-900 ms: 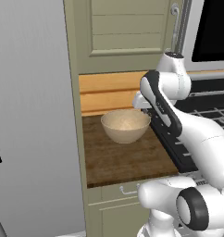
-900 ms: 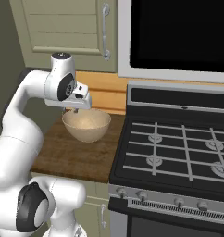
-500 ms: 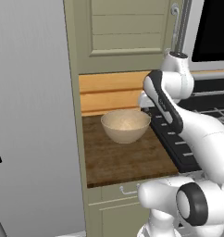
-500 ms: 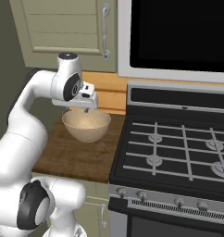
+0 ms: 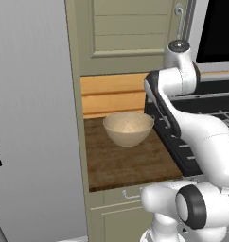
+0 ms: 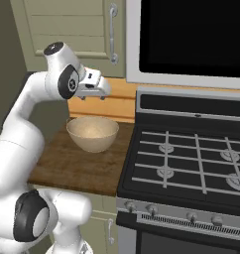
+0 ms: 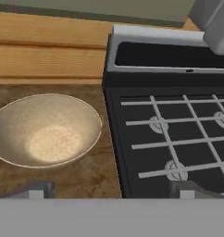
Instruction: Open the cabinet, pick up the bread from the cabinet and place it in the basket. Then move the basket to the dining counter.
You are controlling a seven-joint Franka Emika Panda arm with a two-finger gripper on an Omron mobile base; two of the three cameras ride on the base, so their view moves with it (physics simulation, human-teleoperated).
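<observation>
The basket sits left of middle in the right base view, on the narrow wood worktop, looking empty. The gripper hangs above it, jaws wide apart, holding nothing. The cabinet, upper left, looks shut, so opening it by its handle comes next.

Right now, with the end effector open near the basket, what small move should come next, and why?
Probably lift the end effector toward the handle of the cabinet. Its door looks shut, the basket is empty, and the end effector holds nothing, so the door likely has to be opened first to reach the bread.
</observation>
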